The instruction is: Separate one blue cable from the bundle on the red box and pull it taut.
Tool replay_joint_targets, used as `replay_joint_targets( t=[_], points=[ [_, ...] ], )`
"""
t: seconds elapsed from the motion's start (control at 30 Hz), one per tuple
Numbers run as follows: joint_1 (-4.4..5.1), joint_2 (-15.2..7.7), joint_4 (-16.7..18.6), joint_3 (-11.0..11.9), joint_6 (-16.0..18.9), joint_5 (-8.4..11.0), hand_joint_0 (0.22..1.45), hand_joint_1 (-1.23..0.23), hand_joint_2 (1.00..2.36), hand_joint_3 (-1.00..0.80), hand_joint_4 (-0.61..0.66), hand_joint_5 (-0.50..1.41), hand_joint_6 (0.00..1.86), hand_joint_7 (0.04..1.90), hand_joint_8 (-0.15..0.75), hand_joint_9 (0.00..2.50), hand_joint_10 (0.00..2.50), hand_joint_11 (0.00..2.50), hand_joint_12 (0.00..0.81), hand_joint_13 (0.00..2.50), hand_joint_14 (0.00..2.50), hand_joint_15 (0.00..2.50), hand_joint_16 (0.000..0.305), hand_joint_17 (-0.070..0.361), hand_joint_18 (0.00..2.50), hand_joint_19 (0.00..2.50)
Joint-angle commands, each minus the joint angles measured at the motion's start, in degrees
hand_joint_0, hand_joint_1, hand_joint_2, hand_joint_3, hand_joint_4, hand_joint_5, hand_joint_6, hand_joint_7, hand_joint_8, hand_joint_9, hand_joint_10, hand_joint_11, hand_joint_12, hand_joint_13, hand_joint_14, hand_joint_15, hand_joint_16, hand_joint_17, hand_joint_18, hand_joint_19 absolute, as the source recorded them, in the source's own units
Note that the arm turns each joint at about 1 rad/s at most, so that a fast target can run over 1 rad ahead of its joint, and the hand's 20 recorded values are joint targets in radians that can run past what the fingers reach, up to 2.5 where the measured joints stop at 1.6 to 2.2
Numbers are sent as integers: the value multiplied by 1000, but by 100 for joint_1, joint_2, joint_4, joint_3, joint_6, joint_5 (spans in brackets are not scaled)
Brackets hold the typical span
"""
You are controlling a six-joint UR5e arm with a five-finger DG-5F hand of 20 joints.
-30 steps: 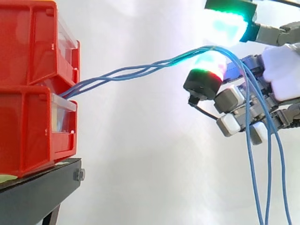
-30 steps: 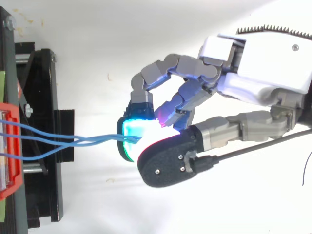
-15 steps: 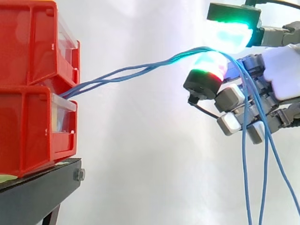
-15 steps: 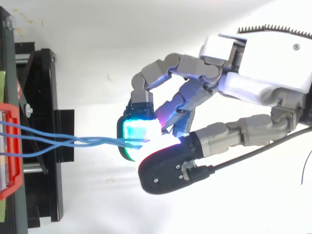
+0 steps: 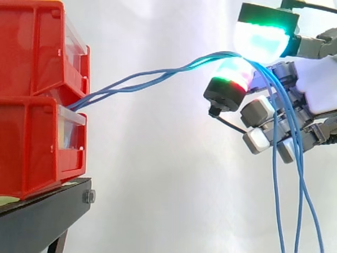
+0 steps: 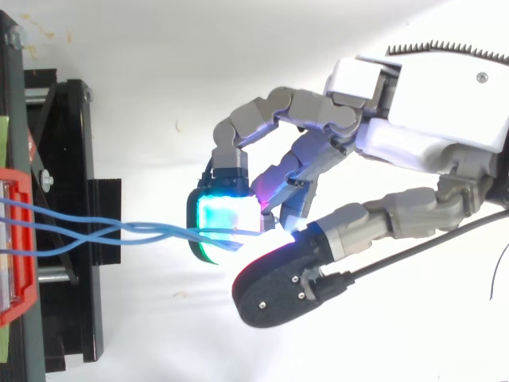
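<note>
Holding its fingers curled, the hand [image 6: 421,103] has the blue cables [image 6: 151,231] caught between two glowing fingertips: in the side view the strands pass over the lower pad [image 5: 231,79] and under the cyan pad [image 5: 260,42] above it, then drop loosely past the hand toward the bottom edge. That pinch looks meant to fix a point from which the span can be tensioned. Several strands run through it together, though, so no single cable seems separated yet. From the hand the cables slope down to the gap between the upper red bin [image 5: 31,47] and the lower red bin [image 5: 31,147], where they are anchored. They twist round one another on the way and curve gently rather than running dead straight. The bins are stacked on a black stand [image 5: 42,216], and a plain white curtain [image 5: 158,174] closes off the background behind the work.
</note>
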Motion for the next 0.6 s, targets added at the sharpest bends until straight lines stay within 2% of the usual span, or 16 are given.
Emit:
replay_joint_targets(
  t=[0.0,0.23,0.3,0.37,0.47,0.57],
  points=[
    [-1,-1,4,0,0,-9,807,-909,1000,-500,-82,-191,881,1062,296,906,17,1028,354,871,20,615,43,96,900,679],
    [-1,-1,-5,0,9,0,751,-912,1000,-500,-45,-184,883,1096,305,916,17,1029,362,885,19,622,43,96,906,684],
    [-1,17,-5,0,9,0,672,-851,1000,-500,-27,-175,878,1084,311,930,18,1040,361,881,19,629,43,98,903,712],
    [-1,-1,-5,0,9,0,549,-686,1000,-500,8,-165,865,1103,337,960,18,1029,382,902,19,646,47,105,924,748],
    [-1,-1,-5,0,9,-9,487,-559,1000,-500,40,-156,855,1117,372,1006,17,1025,415,932,17,643,53,119,964,758],
    [-1,17,-5,0,9,-9,468,-523,1000,-500,50,-151,849,1133,382,1018,16,1019,427,942,17,646,55,125,978,755]
  ],
)
